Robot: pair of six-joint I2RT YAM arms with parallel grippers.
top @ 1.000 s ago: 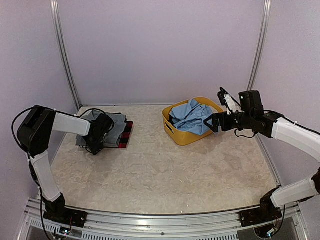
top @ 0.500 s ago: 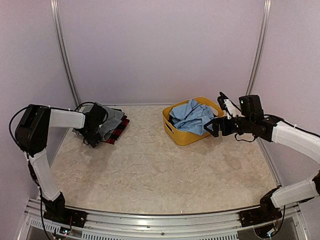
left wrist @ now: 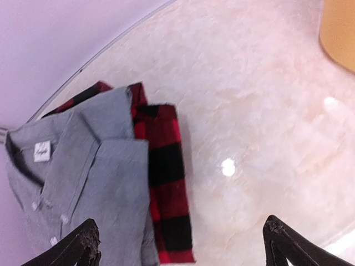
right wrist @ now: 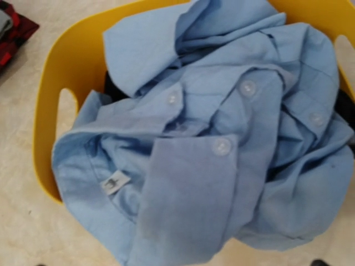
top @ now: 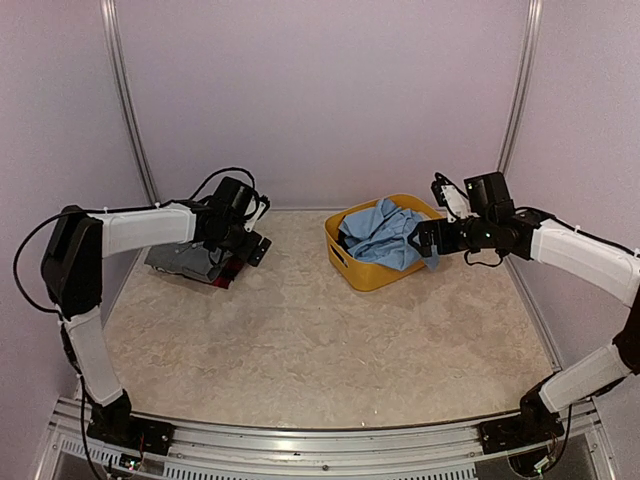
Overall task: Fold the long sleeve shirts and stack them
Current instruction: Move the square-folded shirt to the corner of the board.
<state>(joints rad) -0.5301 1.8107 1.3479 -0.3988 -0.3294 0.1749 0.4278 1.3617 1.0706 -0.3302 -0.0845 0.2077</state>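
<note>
**Marbled table, two loads**

The pale, marble-patterned table top (top: 320, 340) carries two things. A folded red-and-black plaid cloth shirt (left wrist: 165, 166) lies flat at ten o'clock, near the far-left corner. A yellow rectangular plastic basket (top: 365, 276) stands at one o'clock, well apart from it.

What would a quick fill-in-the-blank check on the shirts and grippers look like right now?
1. The crumpled shirt in the basket is light ____.
2. The grey shirt lies folded on the plaid shirt, which is black and ____.
3. The right gripper hangs by the basket, jaws ____.
4. The left gripper, jaws wide, holds ____.
Missing words: blue; red; open; nothing.
</note>
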